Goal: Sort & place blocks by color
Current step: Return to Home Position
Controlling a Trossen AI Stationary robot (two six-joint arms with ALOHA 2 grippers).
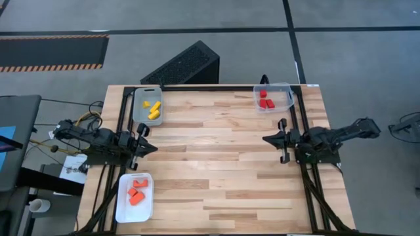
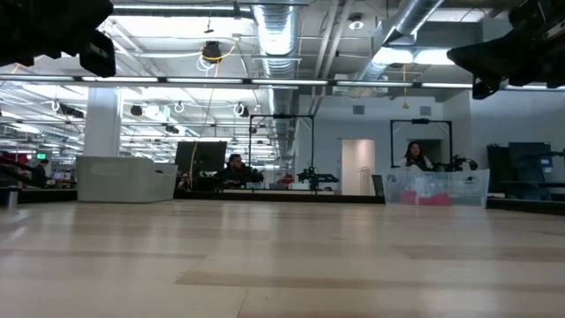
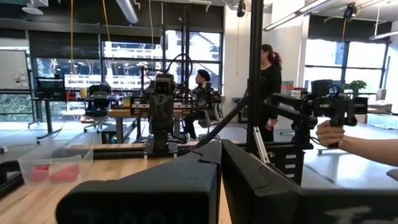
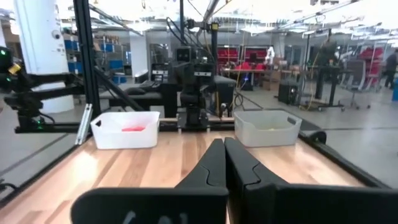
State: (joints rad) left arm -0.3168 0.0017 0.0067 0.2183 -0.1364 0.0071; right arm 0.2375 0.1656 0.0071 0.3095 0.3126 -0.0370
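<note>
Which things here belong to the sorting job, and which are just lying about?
Job: yellow blocks in gray tray; red blocks in clear tray; orange blocks in white tray; left claw, right claw, both shut, at the table's sides.
Lying about: black slotted box on the floor; papers beside the table.

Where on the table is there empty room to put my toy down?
The big wooden middle of the table, between the left gripper and right gripper, is bare. So is the strip between the gray bin and clear bin. The left side is crowded: gray bin, gripper, white bin.
</note>
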